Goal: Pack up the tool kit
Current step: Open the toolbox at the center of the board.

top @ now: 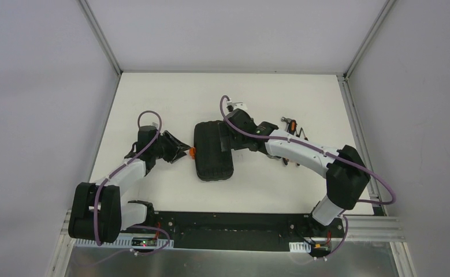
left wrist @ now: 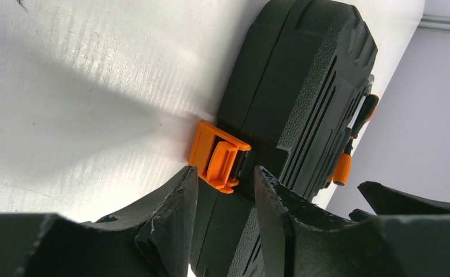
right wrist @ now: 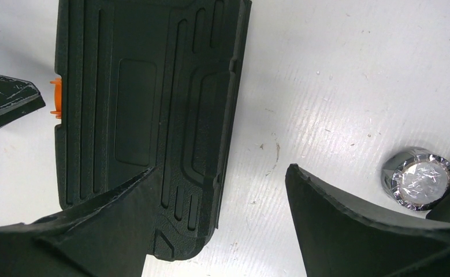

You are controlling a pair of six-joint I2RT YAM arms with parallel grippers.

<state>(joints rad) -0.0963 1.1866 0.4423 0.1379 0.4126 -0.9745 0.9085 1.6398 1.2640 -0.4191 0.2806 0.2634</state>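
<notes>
The black tool kit case [top: 214,153] lies shut in the middle of the table, its orange latch [top: 192,152] on its left side. My left gripper [left wrist: 227,176] sits low at that side, jaws partly drawn in with a gap still showing. The latch [left wrist: 216,154] stands just past its fingertips, between them. My right gripper [right wrist: 219,168] hangs open over the case's right edge [right wrist: 234,115]: one finger lies over the ribbed lid, the other over bare table. Small orange-and-black tools [top: 290,124] lie on the table behind the right arm.
Beyond the case, the left wrist view shows orange-handled screwdrivers [left wrist: 342,167]. A shiny silver round object [right wrist: 419,179] sits on the table to the right of my right gripper. Grey walls enclose the white table [top: 170,98] on three sides.
</notes>
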